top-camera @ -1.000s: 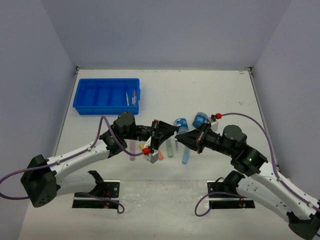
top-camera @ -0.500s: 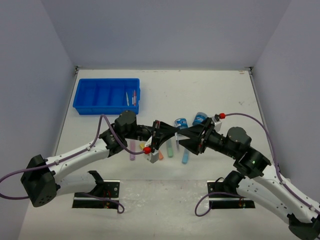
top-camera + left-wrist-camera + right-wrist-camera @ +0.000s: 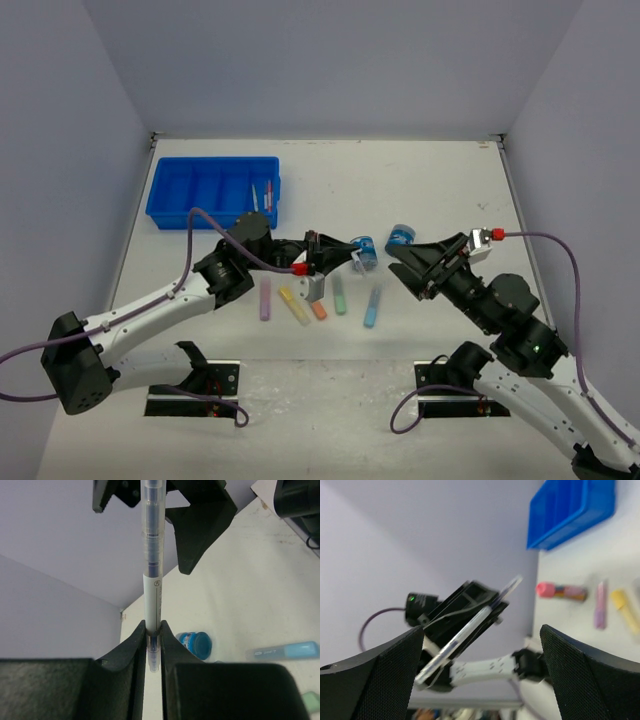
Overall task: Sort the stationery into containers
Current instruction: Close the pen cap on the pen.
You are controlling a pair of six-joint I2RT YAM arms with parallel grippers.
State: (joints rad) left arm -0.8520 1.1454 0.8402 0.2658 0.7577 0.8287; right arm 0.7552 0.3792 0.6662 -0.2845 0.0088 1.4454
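My left gripper [image 3: 345,258] is shut on a thin clear pen [image 3: 151,580], which is held crosswise between its fingertips above the table's middle. My right gripper [image 3: 403,272] stands wide open just right of it, its jaws apart from the pen [image 3: 465,630] and holding nothing. On the table below lie purple [image 3: 265,298], yellow [image 3: 293,305], orange [image 3: 318,308], green [image 3: 339,294] and blue [image 3: 371,306] markers. Two round blue tubs [image 3: 362,250] [image 3: 400,237] sit behind them. A pink-capped bottle [image 3: 560,591] lies near the markers. The blue tray [image 3: 213,192] at the back left holds thin pens in its right compartment.
Grey walls close in the table on the left, back and right. Purple cables loop from both arms. Black base plates [image 3: 195,390] [image 3: 455,392] sit at the near edge.
The right gripper went from shut to wide open, let go of the pen and drew back to the right. The left gripper keeps the pen and has shifted slightly back.
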